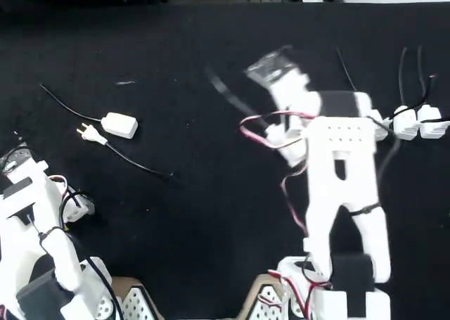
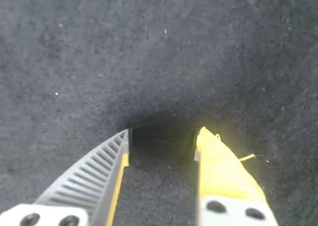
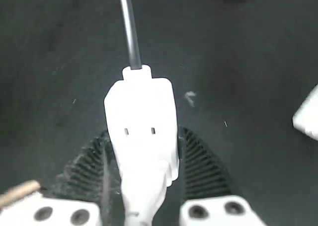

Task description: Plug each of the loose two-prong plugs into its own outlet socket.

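Observation:
A white outlet socket (image 3: 140,117) with two slots and a black cable (image 3: 128,32) sits between the ribbed fingers (image 3: 201,166) of my right gripper (image 3: 144,134), which is shut on it. From above, that gripper (image 1: 274,68) hangs over the middle of the black table, blurred. At the left a loose two-prong plug (image 1: 86,131) lies just beside another white socket (image 1: 119,125), apart from it. My left gripper (image 2: 161,134) is open just above bare black cloth, nothing between its fingers; its arm (image 1: 28,193) stands at the table's near left corner.
Three white plug-and-socket pieces (image 1: 406,122) (image 1: 432,121) with black cables lie at the right. A thin black cable (image 1: 137,164) runs from the loose plug toward the middle. A white object (image 3: 308,114) shows beside the held socket.

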Tool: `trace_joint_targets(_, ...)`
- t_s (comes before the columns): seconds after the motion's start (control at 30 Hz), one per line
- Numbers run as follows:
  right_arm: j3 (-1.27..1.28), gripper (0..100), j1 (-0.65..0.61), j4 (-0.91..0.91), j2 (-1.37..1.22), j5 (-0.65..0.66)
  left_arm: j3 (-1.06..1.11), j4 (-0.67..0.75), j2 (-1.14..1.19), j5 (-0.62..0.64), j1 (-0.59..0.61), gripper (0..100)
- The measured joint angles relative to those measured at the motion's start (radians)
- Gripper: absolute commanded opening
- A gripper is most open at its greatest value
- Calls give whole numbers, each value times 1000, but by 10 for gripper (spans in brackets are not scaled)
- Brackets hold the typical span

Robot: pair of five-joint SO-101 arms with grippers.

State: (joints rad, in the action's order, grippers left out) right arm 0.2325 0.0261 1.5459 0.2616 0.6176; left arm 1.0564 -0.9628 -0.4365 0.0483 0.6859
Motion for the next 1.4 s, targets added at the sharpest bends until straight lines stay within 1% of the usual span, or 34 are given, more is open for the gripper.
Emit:
trace_joint_targets(0.1, -14, 11, 68, 0, 0, -132, 0, 0, 0, 0, 0, 223)
trace_joint_targets(0.23, -14, 11, 87, -28, 0, -265, 0, 0, 0, 0, 0, 223)
trace_joint_targets(0.4, 20, 11, 87, -94, 0, -331, 0, 0, 0, 0, 0, 223)
trace_joint_targets(0.57, 49, 11, 155, -178, 0, -387, 0, 34, 2, 0, 0, 223)
trace_joint_targets(0.7, 55, 11, 169, -245, -23, -400, 0, 57, 2, 0, 0, 223)
trace_joint_targets(0.8, 52, 11, 169, -259, -101, -400, 3, 71, 2, 0, 0, 223)
trace_joint_targets(0.97, -52, 11, 218, -262, -252, -396, 17, 92, 2, 0, -3, 223)
trace_joint_targets(1.13, -167, 10, 216, -264, -379, -256, 18, 97, 2, 0, -5, 223)
trace_joint_targets(1.4, -356, 10, 269, -264, -612, -216, 18, 97, 2, 0, -5, 223)
